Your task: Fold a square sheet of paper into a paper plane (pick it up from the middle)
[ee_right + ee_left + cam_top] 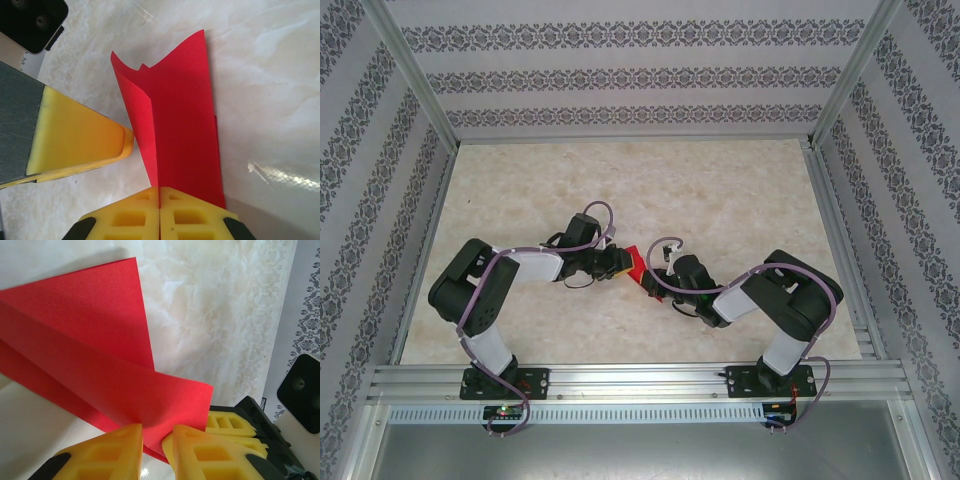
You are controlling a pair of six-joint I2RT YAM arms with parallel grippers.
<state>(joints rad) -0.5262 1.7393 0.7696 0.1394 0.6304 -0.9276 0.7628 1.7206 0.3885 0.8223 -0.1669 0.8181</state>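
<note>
- The square sheet of paper (636, 264), creased into raised flaps, sits near the middle of the table (720, 190), between the two grippers.
- The left gripper (157, 435) is at the paper's 9 o'clock in the top view. Its jaws are narrowly apart, straddling the paper's lower edge.
- The right gripper (160, 192) is at its 5 o'clock, jaws together and pinching the folded edge.
- The paper's upper edges stand free, and one corner is curled.
- Bare tabletop spreads toward 12 o'clock, and the frame rail (640, 378) runs along 6.
</note>
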